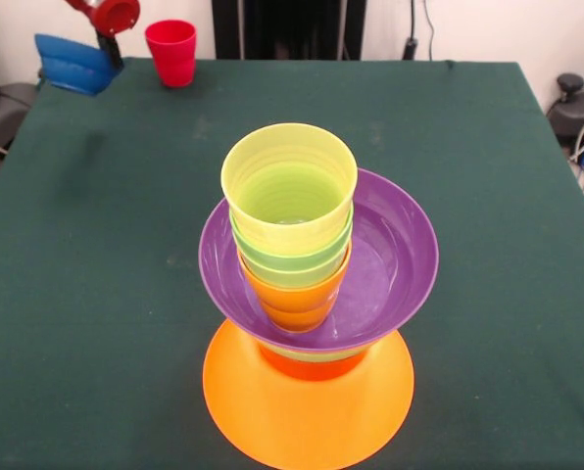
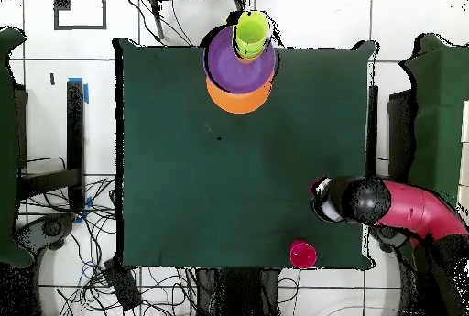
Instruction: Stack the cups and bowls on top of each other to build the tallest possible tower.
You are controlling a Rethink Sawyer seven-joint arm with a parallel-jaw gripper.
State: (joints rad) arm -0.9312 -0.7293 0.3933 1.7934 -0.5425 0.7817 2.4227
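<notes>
The tower (image 1: 312, 323) is seen at the near edge of the green-covered bench (image 1: 508, 196) in the front view. Its base is the very large orange bowl (image 1: 307, 416), set upside down. On it a red-orange bowl (image 1: 307, 364) is seen, with a thin green rim just above it, and the purple bowl (image 1: 390, 264) is carried upright on these. Inside the purple bowl a nest of cups is stacked: an orange cup (image 1: 297, 299) at the bottom, two green cups (image 1: 292, 257) in it, and a pale yellow cup (image 1: 289, 186) on top, mouth upward. The nest is placed toward the left part of the purple bowl. The red cup (image 1: 171, 51) is stood upright, alone, at the far left of the bench, well apart from the tower. Just to its left the blue bowl (image 1: 73, 64) is held tilted above the bench corner by the jaws (image 1: 111, 39), which are closed on its rim. In the overhead view the red and black arm (image 2: 394, 207) is seen reaching over the bench edge near the red cup.
</notes>
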